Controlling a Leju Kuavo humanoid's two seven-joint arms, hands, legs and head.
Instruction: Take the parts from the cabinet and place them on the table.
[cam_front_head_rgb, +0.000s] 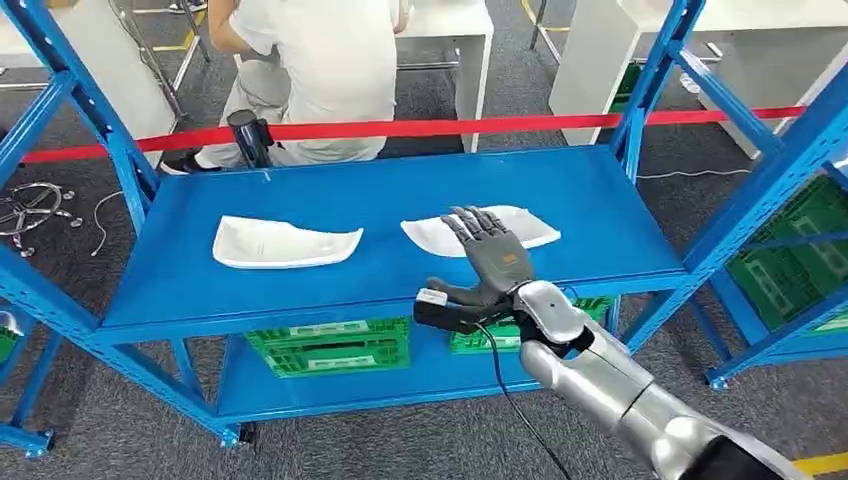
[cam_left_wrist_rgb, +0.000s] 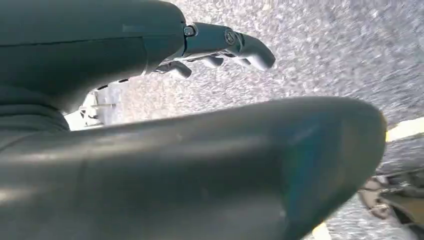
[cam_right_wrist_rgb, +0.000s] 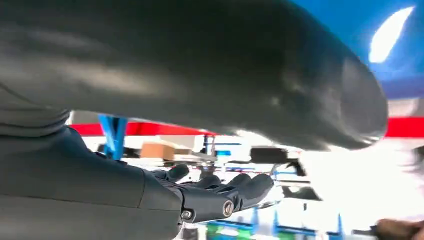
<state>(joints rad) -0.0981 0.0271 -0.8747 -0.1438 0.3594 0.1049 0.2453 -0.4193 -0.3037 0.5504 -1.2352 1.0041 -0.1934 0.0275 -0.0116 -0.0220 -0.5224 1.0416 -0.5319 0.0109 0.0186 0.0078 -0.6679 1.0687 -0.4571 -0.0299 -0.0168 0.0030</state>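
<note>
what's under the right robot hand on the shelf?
The right robot hand, fingers spread, hovers over the near edge of the right white part on the blue shelf. The stretch of the part under the fingers is hidden.

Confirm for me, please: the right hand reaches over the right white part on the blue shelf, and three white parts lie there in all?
Not quite: the head view shows two white parts, not three. The right hand does reach over the right white part; the left white part lies beside it on the blue shelf.

Left hand (cam_left_wrist_rgb: 210, 47) fills most of frame: thick grey thumb (cam_left_wrist_rgb: 200, 170) across lower half, dark fingers (cam_left_wrist_rgb: 250, 50) extended at upper centre, holding nothing. Speckled grey floor (cam_left_wrist_rgb: 340, 55) behind, upper right.
</note>
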